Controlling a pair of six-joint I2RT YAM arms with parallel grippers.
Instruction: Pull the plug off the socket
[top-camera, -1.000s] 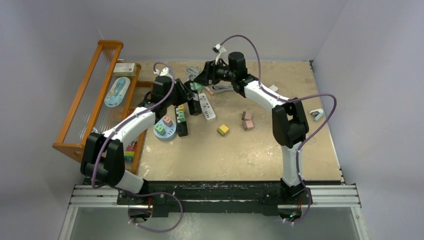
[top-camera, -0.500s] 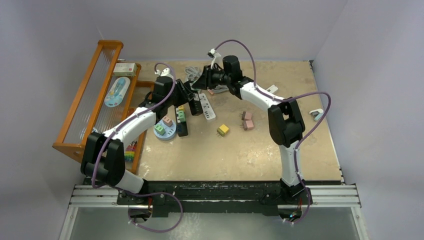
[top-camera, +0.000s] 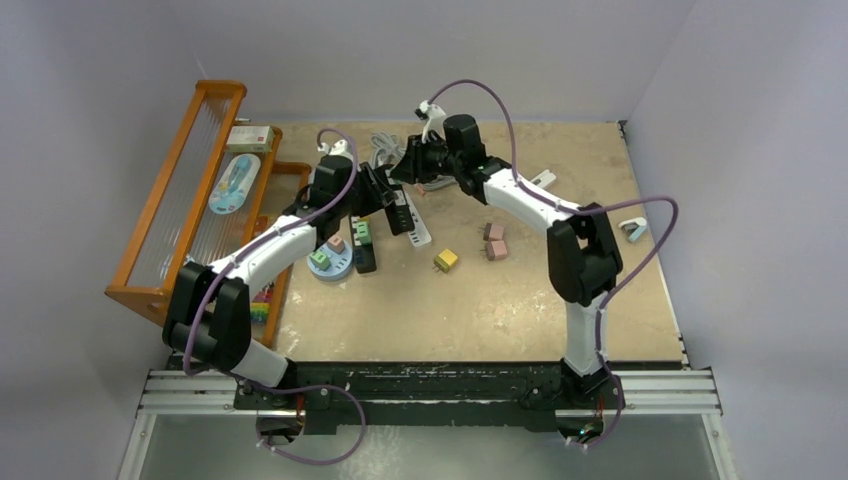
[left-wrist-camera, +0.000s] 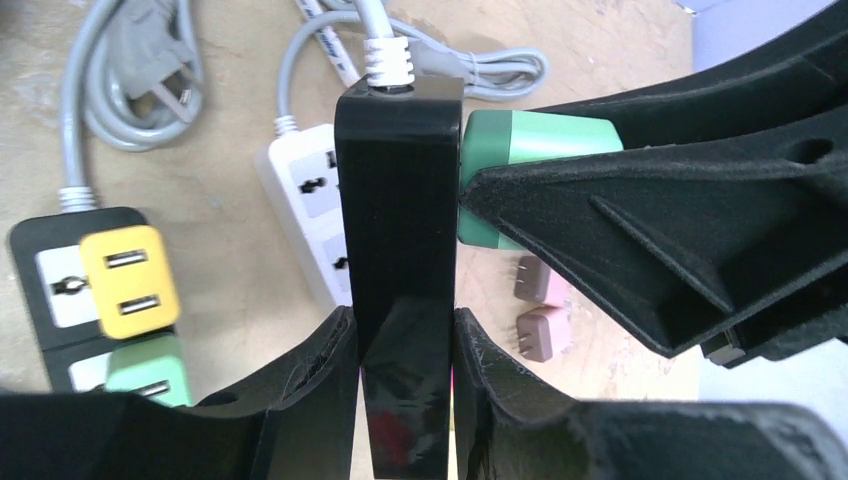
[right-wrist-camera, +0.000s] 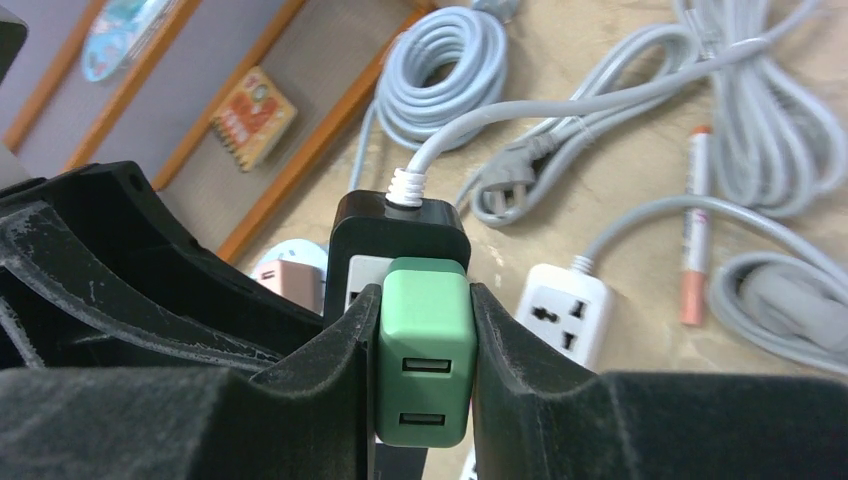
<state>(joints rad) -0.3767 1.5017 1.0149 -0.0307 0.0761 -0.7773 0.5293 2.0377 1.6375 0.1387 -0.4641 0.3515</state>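
left gripper (left-wrist-camera: 400, 335): clamped tight on the strip's socket face and back, anchoring it so a tug shifts the plug and not the whole strip.
strip (left-wrist-camera: 398, 200): black, up on edge between the two arms, socket face turned toward the right arm, grey cord running out of the far end.
plug (right-wrist-camera: 424, 350): green, seated flush against the strip's face, over the far middle of the table (right-wrist-camera: 620, 150), caught between both grippers.
right gripper (right-wrist-camera: 424, 305): pinched on the plug's two flanks, pads flat along them, squared up for a straight draw.
step: both holds look made, plug not yet out.
next: probably a clean pull straight away from the socket face, with the left arm bracing against it.
risk: smooth plug sides, so a slip looks possible. Any twist could bind the prongs.
around: white strip (right-wrist-camera: 560, 305) and grey cables (right-wrist-camera: 440, 60) lying on the table below, apart from the held pair and seemingly out of the pull line.
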